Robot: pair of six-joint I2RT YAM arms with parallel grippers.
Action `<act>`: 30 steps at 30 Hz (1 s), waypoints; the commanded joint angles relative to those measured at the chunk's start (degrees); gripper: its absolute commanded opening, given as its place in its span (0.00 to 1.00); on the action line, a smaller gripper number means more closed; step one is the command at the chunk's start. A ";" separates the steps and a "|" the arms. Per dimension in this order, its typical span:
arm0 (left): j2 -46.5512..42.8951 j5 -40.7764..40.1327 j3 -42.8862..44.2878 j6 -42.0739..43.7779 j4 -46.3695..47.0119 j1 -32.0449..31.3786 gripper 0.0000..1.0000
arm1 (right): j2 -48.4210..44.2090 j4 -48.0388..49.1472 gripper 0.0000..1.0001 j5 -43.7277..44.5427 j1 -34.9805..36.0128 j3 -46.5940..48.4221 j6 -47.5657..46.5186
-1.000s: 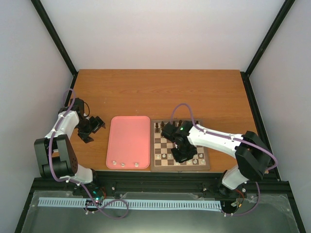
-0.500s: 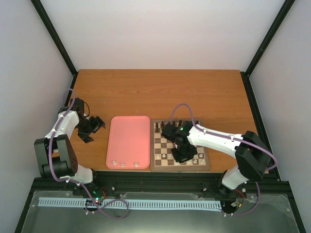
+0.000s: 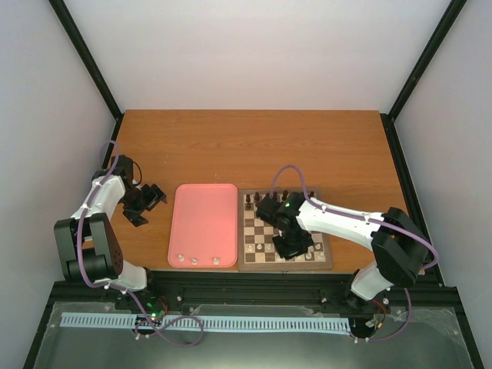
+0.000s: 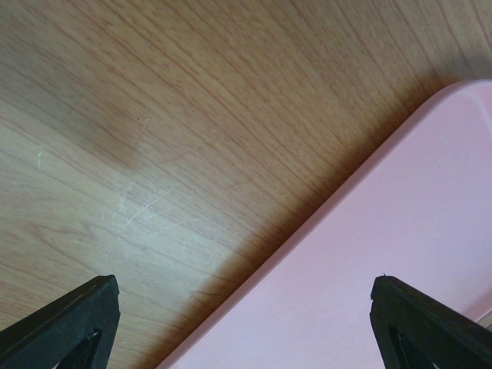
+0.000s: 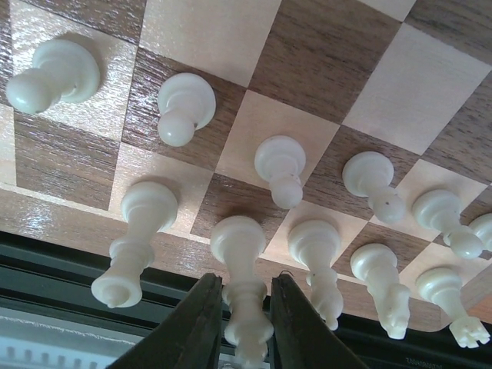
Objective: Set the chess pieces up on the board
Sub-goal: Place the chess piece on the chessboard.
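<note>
The wooden checkered board (image 3: 243,231) lies right of centre on the table. Several white chess pieces stand on its near two rows (image 5: 279,165). My right gripper (image 3: 296,247) hangs over the board's near rows. In the right wrist view its fingers (image 5: 244,280) are closed on the upper part of a tall white piece (image 5: 240,240) whose base rests on a near-row square. My left gripper (image 3: 146,201) is open and empty, low over the table beside the left edge of the pink tray (image 4: 400,231), with its fingertips (image 4: 100,296) wide apart.
The pink tray (image 3: 204,219) lies left of the board, with three small white pieces (image 3: 194,260) along its near edge. Dark pieces (image 3: 265,198) stand on the board's far row. Black rails run along the table's near edge.
My right gripper has shifted slightly toward the near right of the board. The left arm has not moved.
</note>
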 commanded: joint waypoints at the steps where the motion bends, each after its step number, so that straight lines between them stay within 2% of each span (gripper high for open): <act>1: -0.20 0.15 1.39 -0.46 0.54 -0.30 1.00 | -0.34 -0.33 0.18 0.90 -0.25 -0.19 0.58; 30: -0.90 0.16 0.94 -0.46 0.59 -0.29 1.00 | -0.14 0.95 0.19 -0.24 -0.25 1.99 0.31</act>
